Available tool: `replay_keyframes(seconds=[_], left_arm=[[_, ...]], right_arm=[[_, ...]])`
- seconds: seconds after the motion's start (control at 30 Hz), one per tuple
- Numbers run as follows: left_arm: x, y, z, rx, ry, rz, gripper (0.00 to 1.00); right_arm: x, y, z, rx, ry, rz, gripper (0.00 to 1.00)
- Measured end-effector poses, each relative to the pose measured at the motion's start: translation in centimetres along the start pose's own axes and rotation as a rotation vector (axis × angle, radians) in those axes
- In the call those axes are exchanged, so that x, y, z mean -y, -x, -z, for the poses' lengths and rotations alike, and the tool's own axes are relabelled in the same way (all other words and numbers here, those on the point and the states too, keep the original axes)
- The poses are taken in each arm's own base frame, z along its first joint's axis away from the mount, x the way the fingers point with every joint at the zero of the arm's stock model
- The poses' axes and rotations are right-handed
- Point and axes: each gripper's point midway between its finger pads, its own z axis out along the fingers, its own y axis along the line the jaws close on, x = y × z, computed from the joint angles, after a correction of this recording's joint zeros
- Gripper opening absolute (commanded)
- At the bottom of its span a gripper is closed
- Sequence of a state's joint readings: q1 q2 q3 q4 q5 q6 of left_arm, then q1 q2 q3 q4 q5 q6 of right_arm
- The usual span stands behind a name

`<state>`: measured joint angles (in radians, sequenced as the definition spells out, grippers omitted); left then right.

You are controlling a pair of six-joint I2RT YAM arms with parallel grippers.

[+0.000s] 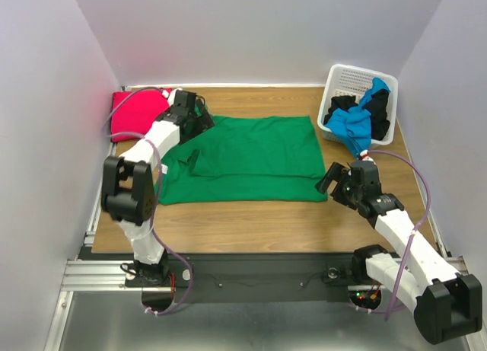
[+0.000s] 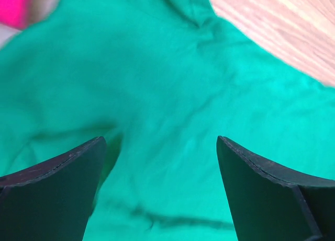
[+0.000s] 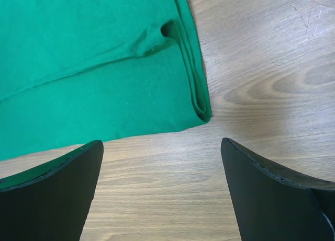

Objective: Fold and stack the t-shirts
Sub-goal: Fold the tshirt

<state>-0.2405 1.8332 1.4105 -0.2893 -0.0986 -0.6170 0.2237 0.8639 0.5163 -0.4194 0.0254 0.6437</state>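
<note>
Lying spread flat on the wooden surface point(image 1: 251, 221), between the left jaws and the right jaws: one green t-shirt point(image 1: 243, 159), bright, short-sleeved, partly folded. One sleeve turned in over the body on the side nearer the left jaws. Long edge nearer the right jaws doubled over, ending in a neat layered corner.

Left jaws: at the end of the left arm point(image 1: 152, 149), set wide apart, poised low over the green cloth near its far left corner. Nothing gripped between them. Green fabric filling almost the whole left wrist view beneath them, softly creased. Contact between tips and cloth: cannot tell.

Right jaws: at the end of the right arm point(image 1: 396, 229), likewise wide apart and holding nothing. Positioned over bare wood just off the folded corner of the green t-shirt. That corner ahead of the right-hand tip and apart from both tips.

Beyond the left jaws and just beside them, in the far left corner: one magenta-red t-shirt point(image 1: 137, 113), folded into a compact block.

Beyond the right jaws, in the far right corner: one white lattice basket point(image 1: 346, 77), tilted. Inside it, one black t-shirt point(image 1: 342, 107), crumpled. Draped across the basket and spilling over its near rim toward the right jaws: one blue t-shirt point(image 1: 358, 124), bunched, unfolded.
</note>
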Motion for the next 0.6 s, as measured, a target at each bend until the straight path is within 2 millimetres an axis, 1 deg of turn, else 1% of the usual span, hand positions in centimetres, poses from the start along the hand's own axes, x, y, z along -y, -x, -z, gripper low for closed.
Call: replay_keyframes(seconds=[0.07,0.1,0.17,0.2,0.27,0.33,0.47,0.6], left_arm=[[-0.6,0.2,2.1,0.035,-0.007,-0.001,0.99],[-1.4,-0.1,4.0,0.052,-0.008,-0.001,0.99],[-2.6,-0.7,6.1,0.08,-0.014,0.004,0.99],[-3.2,-1.2,6.9,0.088,-0.016,0.007,0.99],[-4.1,-2.1,7.4,0.085,-0.01,0.01,0.99],[-4.8,-3.2,7.0,0.063,-0.001,0.012,0.99],[-5.4,-4.8,5.0,0.015,0.021,0.015,0.99],[-6.5,-6.6,2.3,-0.04,0.062,0.018,0.98]], right_arm=[[0.0,0.0,0.0,0.001,0.002,0.0,1.0],[-0.1,0.0,0.0,-0.002,0.003,0.0,1.0],[-0.1,-0.1,0.0,-0.004,0.005,0.0,1.0],[-0.1,-0.1,0.0,-0.005,0.005,0.0,1.0],[-0.1,-0.1,0.0,-0.007,0.004,0.0,1.0],[0.0,-0.2,-0.1,-0.013,0.0,0.001,1.0],[0.0,-0.3,-0.2,-0.015,-0.001,0.001,1.0],[0.1,-0.3,-0.2,-0.016,-0.002,0.001,1.0]])
